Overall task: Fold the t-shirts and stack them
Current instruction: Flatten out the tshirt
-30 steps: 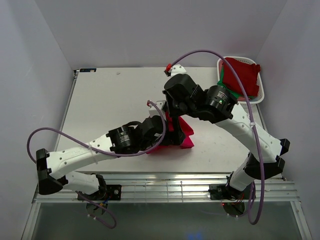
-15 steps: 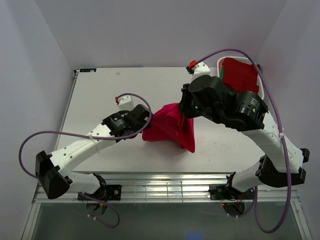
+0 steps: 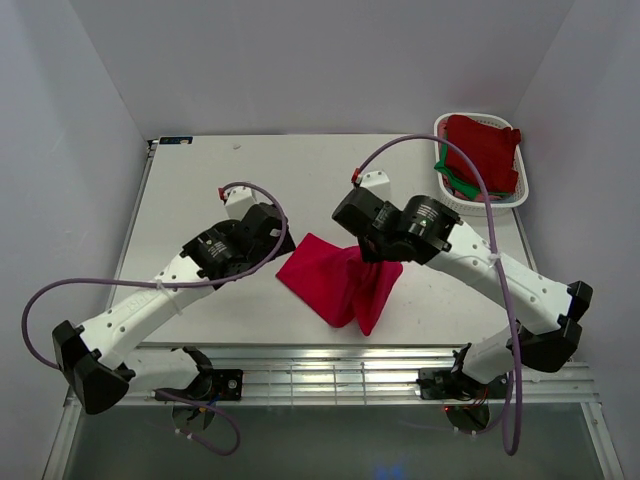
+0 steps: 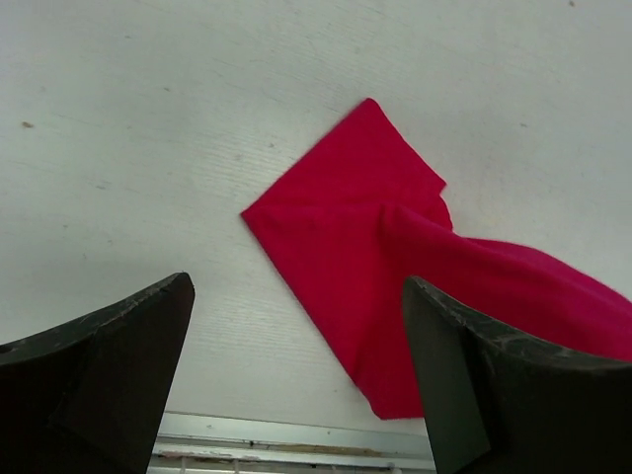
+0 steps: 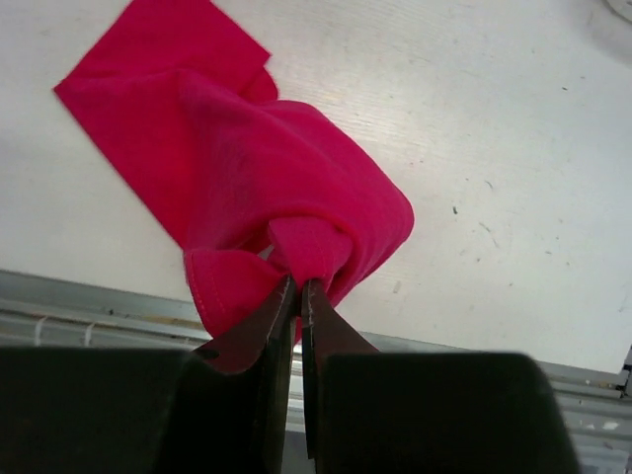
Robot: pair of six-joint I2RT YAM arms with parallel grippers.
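A crimson t-shirt [image 3: 335, 282] lies partly spread on the white table [image 3: 220, 170], with its left corner flat and its right side bunched and lifted. My right gripper [image 3: 372, 258] is shut on that raised bunch. In the right wrist view the fingertips [image 5: 299, 284] pinch a fold of the t-shirt [image 5: 257, 158] above the table's near edge. My left gripper [image 3: 278, 240] hovers just left of the cloth, open and empty. Its wrist view shows the t-shirt [image 4: 395, 247] ahead and to the right of the wide-apart jaws [image 4: 296, 286]. More t-shirts [image 3: 482, 148], dark red over green, are piled in the basket.
The white slotted basket [image 3: 521, 196] stands at the back right corner of the table. A metal rail [image 3: 330, 365] runs along the near edge, close to the shirt's lower tip. Grey walls close in the left, back and right sides.
My left gripper has drawn back to the left, away from the shirt. My right gripper has come down and nearer with the cloth, and the shirt's left part now lies flat on the table.
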